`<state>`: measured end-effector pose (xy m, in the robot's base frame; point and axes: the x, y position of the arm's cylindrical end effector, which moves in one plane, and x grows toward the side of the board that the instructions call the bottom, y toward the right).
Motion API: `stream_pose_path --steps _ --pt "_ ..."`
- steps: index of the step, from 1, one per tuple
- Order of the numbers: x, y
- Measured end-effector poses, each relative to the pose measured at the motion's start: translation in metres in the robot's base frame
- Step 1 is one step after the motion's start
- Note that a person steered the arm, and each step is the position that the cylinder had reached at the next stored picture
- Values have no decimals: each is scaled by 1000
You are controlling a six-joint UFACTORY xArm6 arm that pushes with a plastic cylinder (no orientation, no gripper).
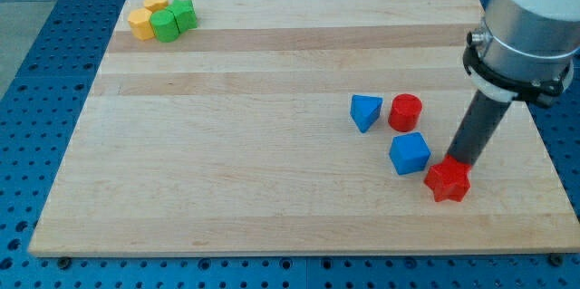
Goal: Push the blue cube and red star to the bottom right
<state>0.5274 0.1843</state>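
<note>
The blue cube [410, 154] lies on the wooden board [272, 144] at the view's lower right. The red star [448, 180] lies just right of and below it, almost touching it. My tip [456, 159] stands at the red star's upper edge, touching it or nearly so, to the right of the blue cube. The dark rod rises from there up and to the right into the arm's grey body.
A blue triangular block [365, 111] and a red cylinder [405, 111] lie just above the blue cube. Two yellow blocks [148, 15] and two green blocks [174, 20] cluster at the board's top left corner. The board's right edge is close to the red star.
</note>
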Motion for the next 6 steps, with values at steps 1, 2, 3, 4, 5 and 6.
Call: stream_pose_path --steps 1,2,3,4,5,6 --pt "-7 0" --pt "-20 0" --pt "-24 -4" --pt "-24 -21" --pt "-28 -42" --pt "-34 -62"
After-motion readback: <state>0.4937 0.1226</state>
